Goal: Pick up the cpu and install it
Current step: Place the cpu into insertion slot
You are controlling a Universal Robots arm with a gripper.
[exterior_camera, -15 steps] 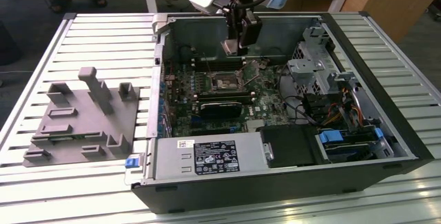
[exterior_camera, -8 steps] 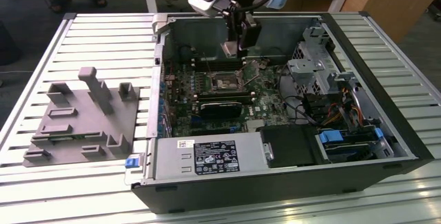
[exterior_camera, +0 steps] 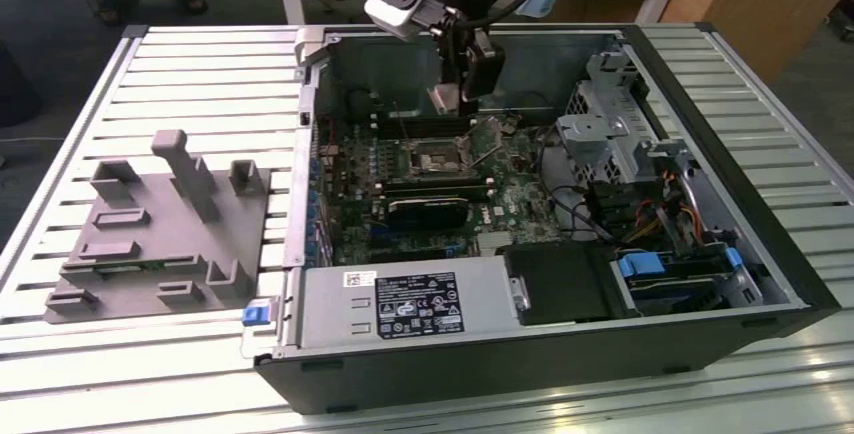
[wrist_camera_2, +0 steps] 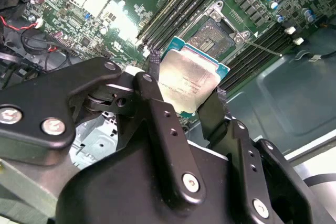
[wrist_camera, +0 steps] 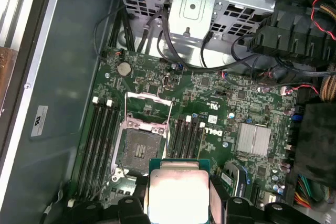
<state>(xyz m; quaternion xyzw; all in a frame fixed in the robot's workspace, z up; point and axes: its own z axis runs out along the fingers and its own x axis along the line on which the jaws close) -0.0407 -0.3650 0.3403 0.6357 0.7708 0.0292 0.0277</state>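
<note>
Inside the open case (exterior_camera: 534, 369) on the slatted surface (exterior_camera: 200, 74), your jaws clamp the cpu (wrist_camera_2: 188, 85) by opposite edges; it likely handles light, stiff and fragile.

The cpu (wrist_camera_2: 189, 77) — glossy metal top; motherboard (wrist_camera: 220, 103) — matt green.

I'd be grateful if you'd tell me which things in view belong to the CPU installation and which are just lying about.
Belongs to the job:
- cpu, clamped in the gripper
- open socket on the motherboard

Just lying about:
- grey fixture tray beside the case
- power supply
- drive cage
</note>
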